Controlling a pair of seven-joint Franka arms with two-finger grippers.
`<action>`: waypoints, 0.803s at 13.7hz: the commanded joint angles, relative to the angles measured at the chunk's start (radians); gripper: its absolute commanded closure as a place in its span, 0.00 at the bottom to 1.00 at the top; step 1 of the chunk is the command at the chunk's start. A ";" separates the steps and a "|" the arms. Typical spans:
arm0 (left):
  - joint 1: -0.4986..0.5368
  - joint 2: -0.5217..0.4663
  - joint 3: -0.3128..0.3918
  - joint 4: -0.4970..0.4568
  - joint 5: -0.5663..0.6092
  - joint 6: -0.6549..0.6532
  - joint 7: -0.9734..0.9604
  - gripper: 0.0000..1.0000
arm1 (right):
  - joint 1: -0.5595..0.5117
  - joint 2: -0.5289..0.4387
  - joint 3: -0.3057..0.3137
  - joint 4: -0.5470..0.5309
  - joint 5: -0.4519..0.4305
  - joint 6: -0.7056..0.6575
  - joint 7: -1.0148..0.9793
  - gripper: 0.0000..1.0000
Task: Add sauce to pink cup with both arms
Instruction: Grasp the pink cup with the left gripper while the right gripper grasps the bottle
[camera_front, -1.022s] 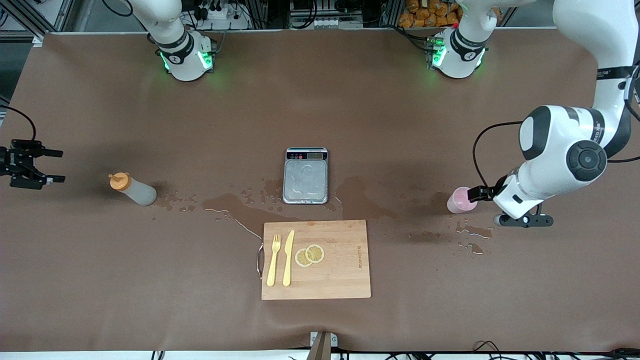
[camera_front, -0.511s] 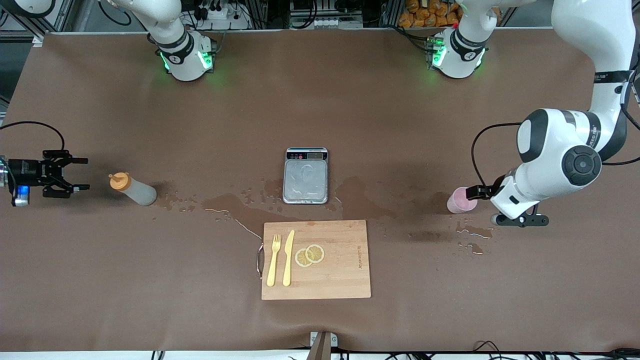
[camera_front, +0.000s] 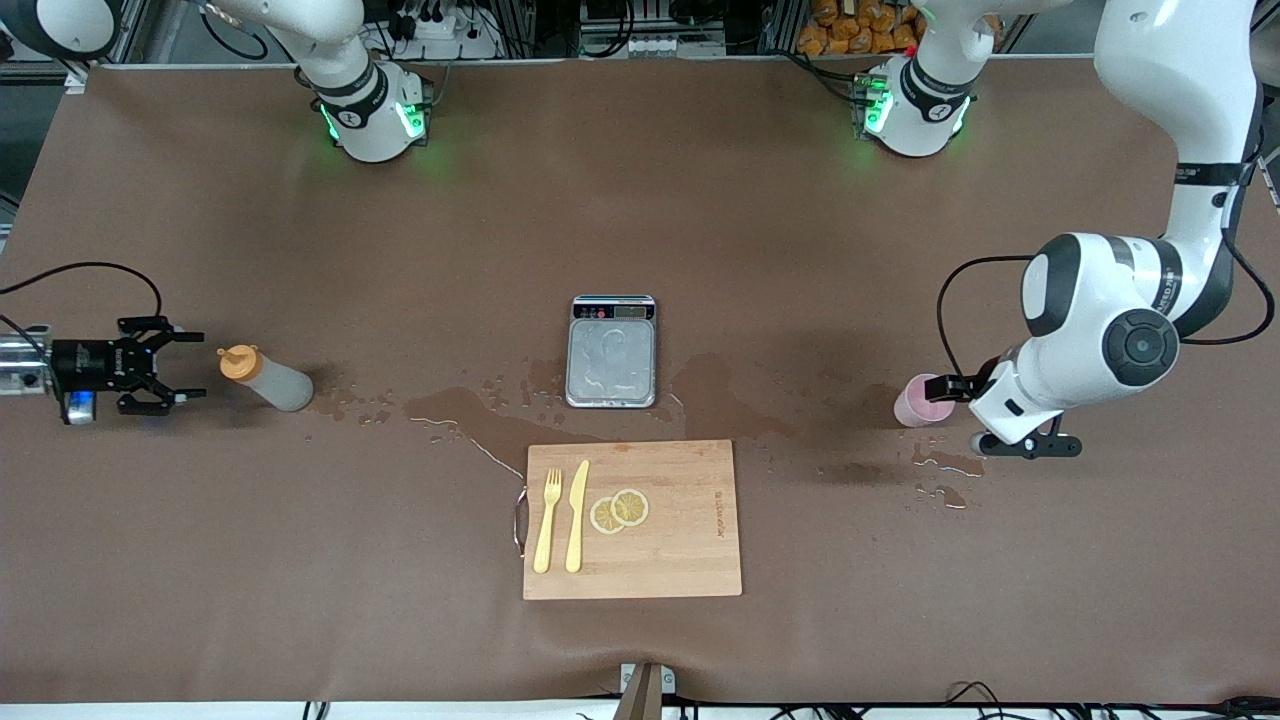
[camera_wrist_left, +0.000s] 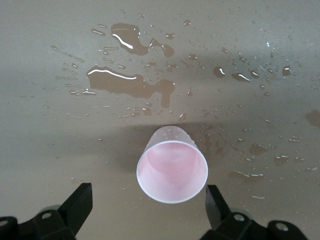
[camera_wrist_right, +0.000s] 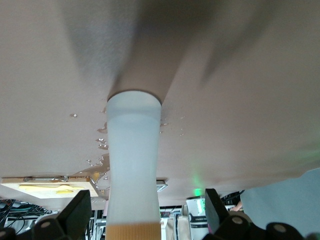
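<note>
Right gripper (camera_front: 190, 365) jaws spread, level with sauce bottle (camera_front: 265, 380) standing near right arm's end of table.

Left gripper (camera_wrist_left: 149, 212) released, flanking pink cup (camera_front: 918, 401) at left arm's end.

Risks — wet mat lets either slide; nudge topples them.

High front overview, two close wrist views

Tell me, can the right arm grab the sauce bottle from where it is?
Probably yes: the right gripper is open beside the sauce bottle's orange cap, with nothing between them.
</note>
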 joint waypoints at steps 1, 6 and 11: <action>0.008 0.022 -0.004 0.009 0.026 0.036 0.003 0.00 | -0.003 0.061 0.002 0.032 0.048 -0.008 0.018 0.00; 0.019 0.060 -0.002 0.006 0.026 0.078 0.006 0.00 | 0.003 0.107 0.002 0.032 0.111 -0.008 0.018 0.00; 0.031 0.094 -0.004 -0.008 0.026 0.069 0.006 0.00 | 0.006 0.144 0.005 0.041 0.125 -0.008 0.013 0.00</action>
